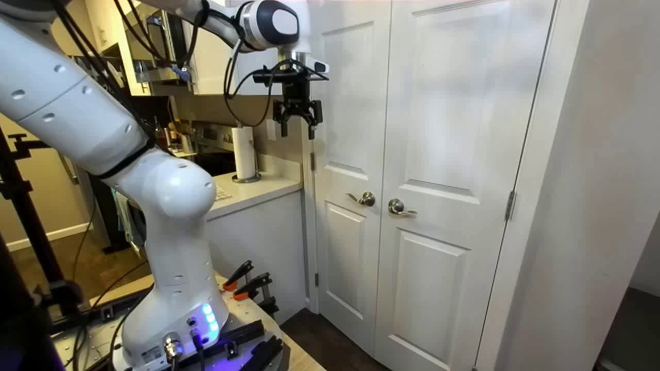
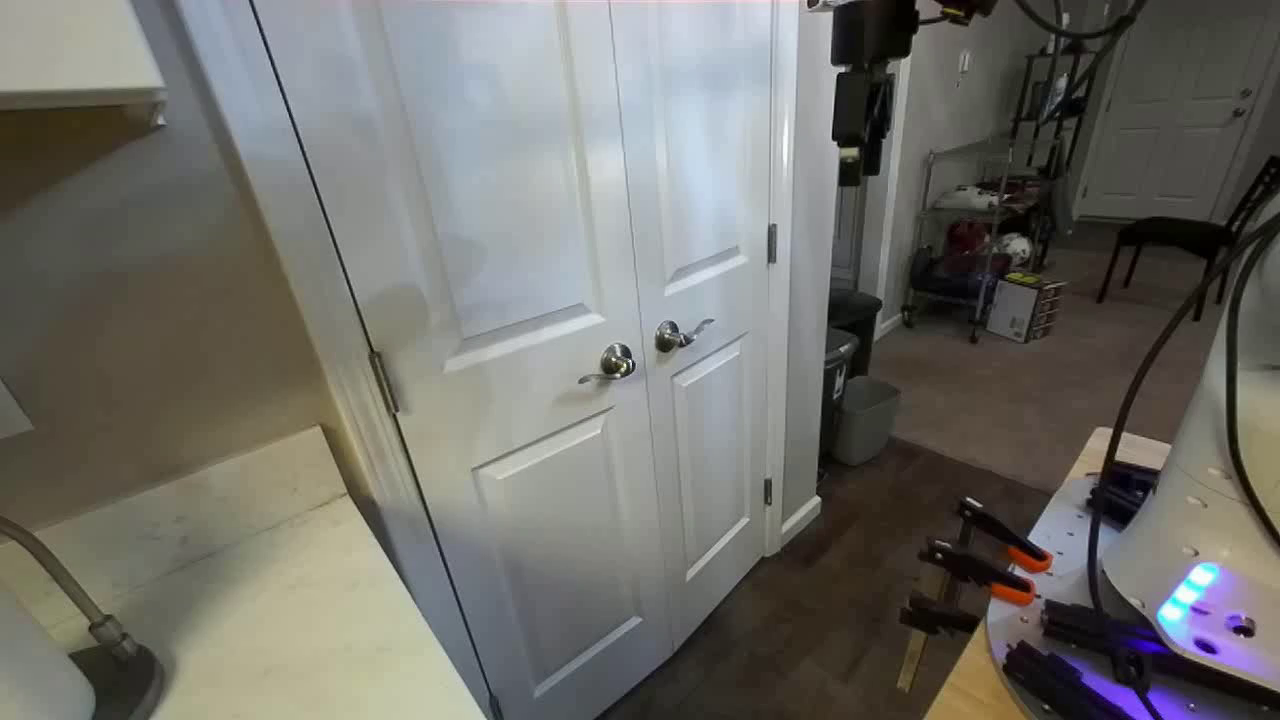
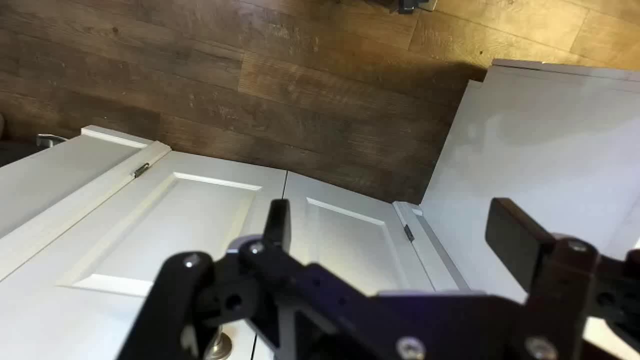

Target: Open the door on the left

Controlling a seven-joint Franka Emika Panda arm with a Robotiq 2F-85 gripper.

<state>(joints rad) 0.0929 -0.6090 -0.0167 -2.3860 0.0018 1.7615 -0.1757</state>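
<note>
I am holding the gripper (image 1: 298,132), fingers (image 3: 520,245) parted, well above the hinge-pointing lever handle (image 1: 366,199) of the left door (image 1: 345,252).

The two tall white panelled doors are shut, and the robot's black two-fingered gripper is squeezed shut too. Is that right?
Not quite: the black two-fingered gripper is open, its jaws spread wide apart, as the wrist view shows. The two tall white panelled doors are indeed shut.
</note>
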